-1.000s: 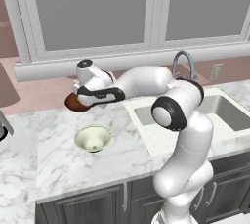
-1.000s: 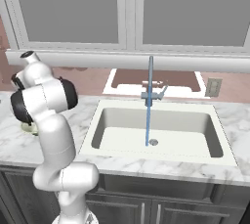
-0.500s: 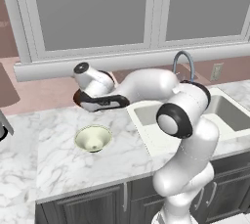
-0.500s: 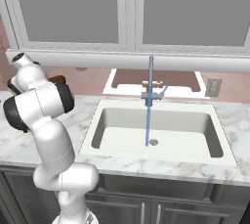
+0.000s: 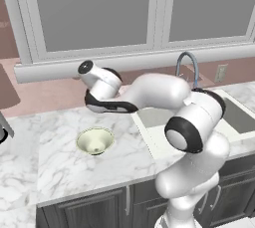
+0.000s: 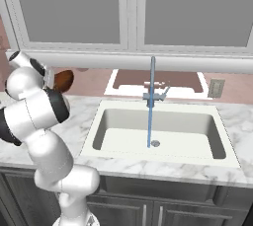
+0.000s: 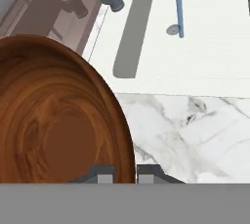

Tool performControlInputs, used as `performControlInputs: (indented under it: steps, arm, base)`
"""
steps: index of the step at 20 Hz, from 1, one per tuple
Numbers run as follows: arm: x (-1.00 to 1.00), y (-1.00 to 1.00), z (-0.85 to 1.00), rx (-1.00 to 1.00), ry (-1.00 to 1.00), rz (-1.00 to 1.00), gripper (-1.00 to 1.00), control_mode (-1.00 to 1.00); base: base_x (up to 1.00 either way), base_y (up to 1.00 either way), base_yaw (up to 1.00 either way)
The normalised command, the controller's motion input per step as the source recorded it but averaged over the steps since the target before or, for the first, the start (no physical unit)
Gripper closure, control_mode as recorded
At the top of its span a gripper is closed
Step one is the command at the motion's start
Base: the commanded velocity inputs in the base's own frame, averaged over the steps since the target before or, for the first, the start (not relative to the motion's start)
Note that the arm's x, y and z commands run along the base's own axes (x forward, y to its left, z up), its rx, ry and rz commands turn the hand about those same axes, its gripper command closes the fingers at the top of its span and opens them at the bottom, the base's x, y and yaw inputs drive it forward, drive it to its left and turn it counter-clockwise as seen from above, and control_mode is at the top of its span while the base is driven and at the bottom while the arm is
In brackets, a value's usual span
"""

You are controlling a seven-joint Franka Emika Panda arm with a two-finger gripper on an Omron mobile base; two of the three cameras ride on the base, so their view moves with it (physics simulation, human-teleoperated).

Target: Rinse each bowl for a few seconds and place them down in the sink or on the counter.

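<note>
Brown bowl gripped, on its way to the tap

Reddish-brown bowl [image 7: 53, 115] sits clamped by its rim in the gripper [image 7: 120, 173], raised above the counter [image 5: 64, 167] left of the sink [image 6: 163, 141]; cream bowl [image 5: 95, 141] waits on the marble. Water stream [image 6: 149, 106] is running. Next, I judge, the bowl must swing right under that stream.

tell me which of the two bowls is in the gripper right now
The dark reddish-brown bowl: the gripper is shut on its rim, holding it up off the counter. The pale cream bowl sits free on the marble, untouched.
</note>
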Motion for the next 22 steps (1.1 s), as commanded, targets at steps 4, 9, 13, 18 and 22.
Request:
performControlInputs:
  steps: [4, 9, 13, 18, 22]
  arm:
    - [-0.20, -0.48, 0.13, 0.00, -0.10, -0.22, 1.00, -1.00]
    - [-0.25, -0.53, 0.01, 0.01, -0.03, -0.23, 1.00, -1.00]
    - [-0.20, -0.54, 0.00, 0.03, 0.01, -0.19, 1.00, -1.00]
    - [-0.10, -0.44, 0.00, 0.05, 0.08, -0.11, 1.00, -1.00]
    - [0.00, -0.41, 0.00, 0.03, 0.09, -0.09, 1.00, -1.00]
  base:
    - [0.00, 0.00, 0.00]
    - [0.00, 0.00, 0.00]
    - [0.00, 0.00, 0.00]
    - [0.00, 0.00, 0.00]
    - [0.00, 0.00, 0.00]
